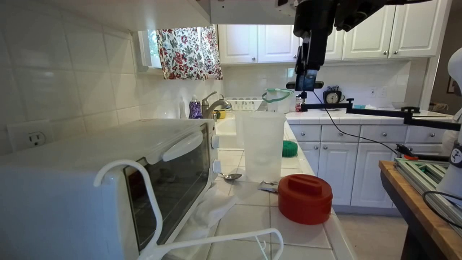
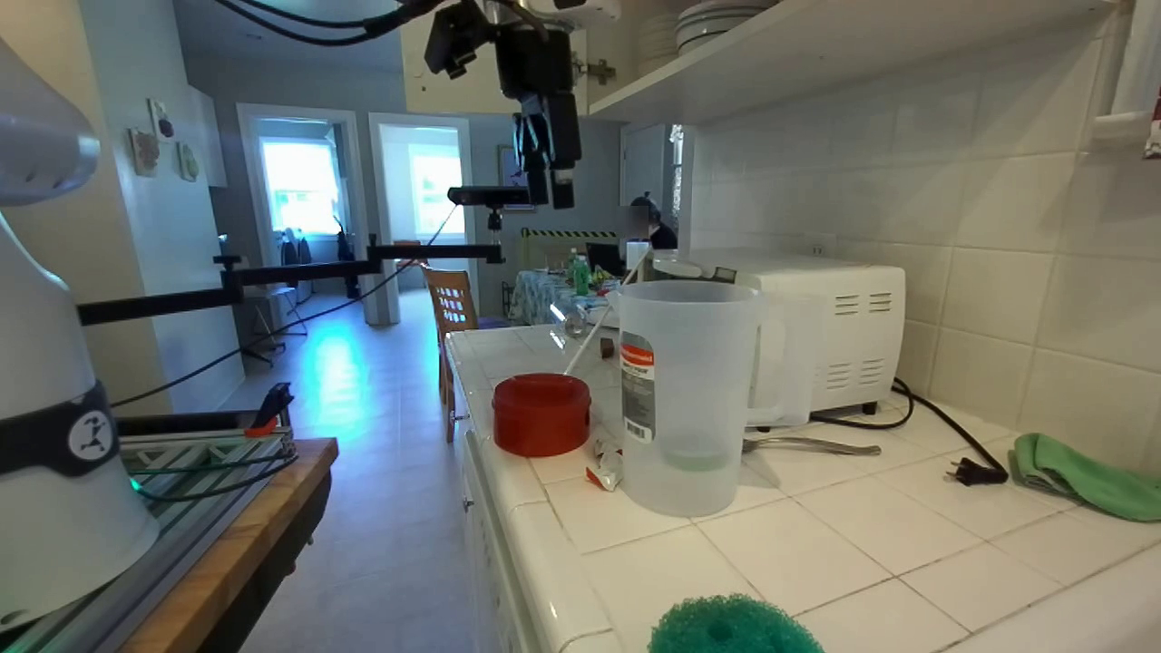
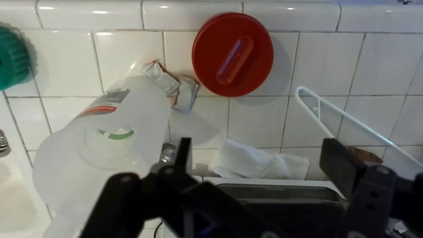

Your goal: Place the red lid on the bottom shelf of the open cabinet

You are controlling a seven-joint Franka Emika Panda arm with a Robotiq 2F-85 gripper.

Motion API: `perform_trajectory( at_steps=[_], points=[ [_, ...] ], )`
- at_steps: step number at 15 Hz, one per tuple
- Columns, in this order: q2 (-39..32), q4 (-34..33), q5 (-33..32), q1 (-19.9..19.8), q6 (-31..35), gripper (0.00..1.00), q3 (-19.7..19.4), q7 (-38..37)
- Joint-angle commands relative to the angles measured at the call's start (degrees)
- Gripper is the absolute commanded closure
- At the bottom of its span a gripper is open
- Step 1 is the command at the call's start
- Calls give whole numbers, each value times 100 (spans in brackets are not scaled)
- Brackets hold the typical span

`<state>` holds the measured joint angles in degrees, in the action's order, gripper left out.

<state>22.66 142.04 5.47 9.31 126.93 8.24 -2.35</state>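
Note:
The red lid (image 1: pixel 305 202) lies on the tiled counter near its front edge, its raised ridge up. It also shows in an exterior view (image 2: pixel 541 417) and at the top of the wrist view (image 3: pixel 233 54). My gripper (image 1: pixel 306 85) hangs fingers down, well above the counter, in both exterior views (image 2: pixel 551 192). In the wrist view its fingers (image 3: pixel 257 150) are wide apart with nothing between them. The open cabinet (image 2: pixel 843 59) is overhead, its pale underside and bottom shelf edge visible, with stacked plates inside. Its underside also shows in an exterior view (image 1: pixel 144 12).
A tall clear plastic pitcher (image 2: pixel 685 390) stands beside the lid. A white toaster oven (image 1: pixel 90 144) is against the wall. A white hanger (image 1: pixel 216 238), torn wrappers (image 3: pixel 172 86), a spoon (image 2: pixel 816 445) and a green scrubber (image 2: pixel 735 626) lie on the counter. A camera arm (image 1: pixel 375 112) juts out below the gripper.

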Motion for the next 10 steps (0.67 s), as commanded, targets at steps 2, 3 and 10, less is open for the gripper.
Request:
perform_trajectory(
  at_steps=[2,3,10],
  points=[
    [-289,-13,205,-11,-51,0,-19,-189],
    [-369,-21,157,-40,-43,0,11,-285],
    [-427,-30,103,-66,-9,0,-35,-199]
  ],
)
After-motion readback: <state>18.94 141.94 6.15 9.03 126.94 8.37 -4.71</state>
